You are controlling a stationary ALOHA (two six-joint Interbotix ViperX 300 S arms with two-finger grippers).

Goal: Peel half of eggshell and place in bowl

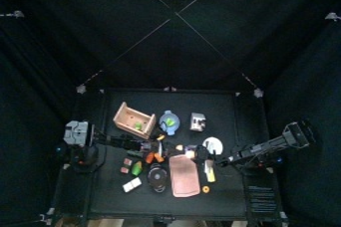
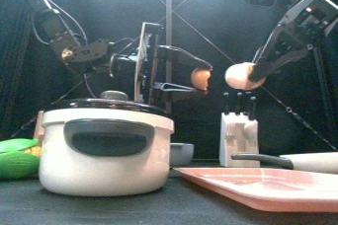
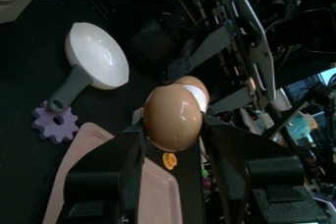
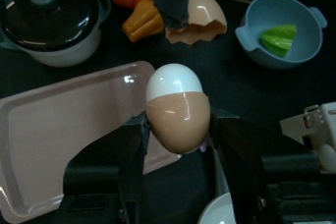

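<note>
Peeling done, by the look: R gripper (image 4: 179, 147) pinches the half-bared egg (image 4: 178, 106), L gripper (image 3: 172, 151) pinches a shell half (image 3: 172, 116); next, drop it into bowl (image 4: 250, 33).

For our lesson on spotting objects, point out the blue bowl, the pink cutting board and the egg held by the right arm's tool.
blue bowl (image 4: 258, 17): right wrist view, bare inner wall.
pink cutting board (image 4: 73, 135): right wrist view, flat middle.
egg (image 4: 178, 110): right wrist view, brown shell below the peeled white top.
</note>
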